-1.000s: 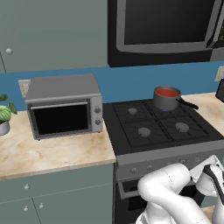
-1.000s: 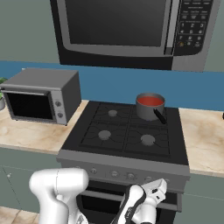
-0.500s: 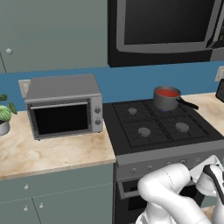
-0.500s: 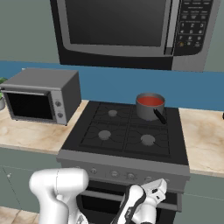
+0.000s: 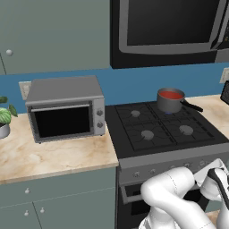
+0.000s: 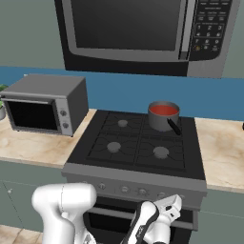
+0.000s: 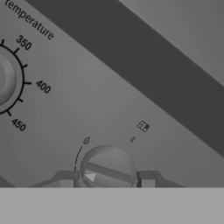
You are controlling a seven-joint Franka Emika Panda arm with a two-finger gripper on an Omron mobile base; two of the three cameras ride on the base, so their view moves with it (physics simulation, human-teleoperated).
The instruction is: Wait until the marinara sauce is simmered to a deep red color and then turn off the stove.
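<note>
Kitchen scene with the stove (image 5: pixel 165 134) set between two stretches of marble tabletop (image 5: pixel 49 154). The marinara sauce (image 5: pixel 171 95) appears as a smooth red disc inside a dark grey saucepan (image 5: pixel 169 103) standing on the rear right burner; the pan's black handle (image 5: pixel 191 106) points to the right in the left base view and toward the front in the right base view. In the right base view the same sauce (image 6: pixel 163 109) sits near the back of the cooktop, close to the blue wall. A silver toaster oven (image 5: pixel 66 114) stands on the tabletop just left of the stove, and a black microwave (image 6: pixel 138 33) hangs above the cooktop. A small potted plant (image 5: pixel 4 118) shows at the far left edge.

The white arm reaches low in front of the stove, its hand level with the grey front panel (image 6: pixel 136 183) that carries a row of small knobs. In the hand view the gripper (image 7: pixel 106 179) faces this panel at close range: the two fingers (image 7: pixel 66 179) stand on either side of a round burner knob (image 7: pixel 107 168), drawn in against its rim, gripping it. The knob's raised bar runs roughly across the view, its white pointer toward the left. To the upper left, part of a larger temperature dial (image 7: pixel 6 78) shows markings of 350, 400 and 450
</note>
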